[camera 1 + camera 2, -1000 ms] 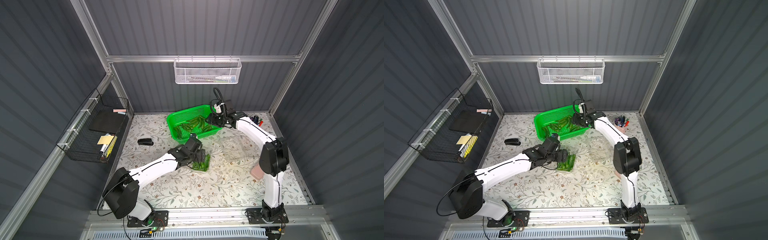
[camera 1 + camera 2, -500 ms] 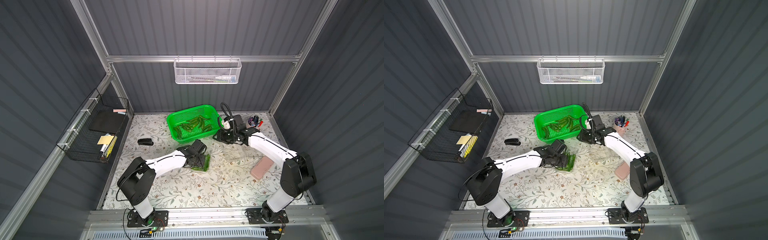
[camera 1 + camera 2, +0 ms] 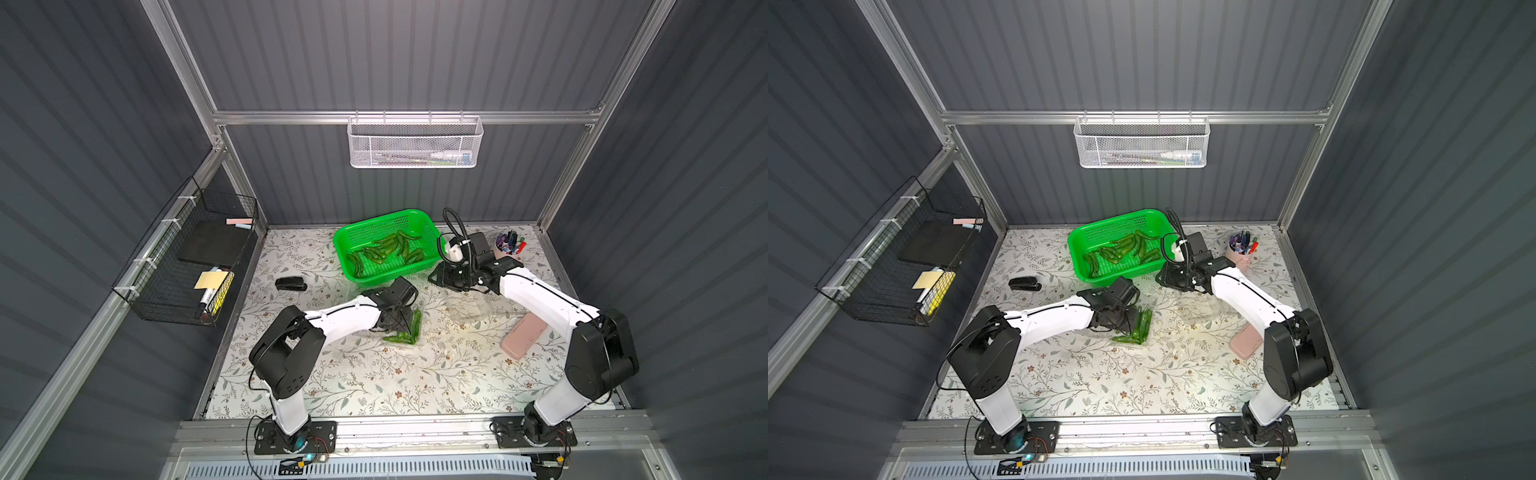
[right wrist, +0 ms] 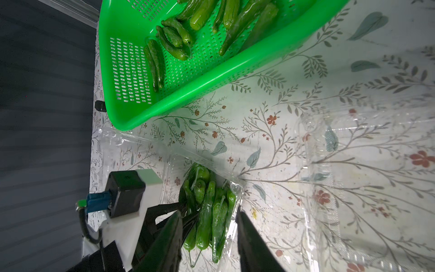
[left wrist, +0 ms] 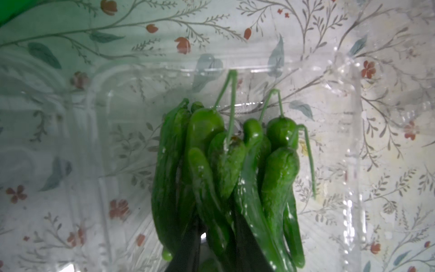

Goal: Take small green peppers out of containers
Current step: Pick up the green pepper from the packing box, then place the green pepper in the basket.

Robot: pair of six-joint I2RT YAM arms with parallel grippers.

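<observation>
— Two arms work over the bench (image 3: pixel 374 374); where is the green basket (image 4: pixel 188 94)?
— Just beyond the left gripper (image 5: pixel 216 228) and the right gripper (image 4: pixel 208 210). Nearer, the full container (image 5: pixel 350 150) lies under the left gripper. The empty container (image 4: pixel 364 188) is near the right gripper, whose jaws hang spread with nothing between them.
— And the small green peppers (image 5: pixel 204 131)?
— Bunched in the full container; the left gripper pinches one or two from the middle. I'd lift slowly and straight. The peppers lie close together, so neighbours may drag the thin plastic along.
</observation>
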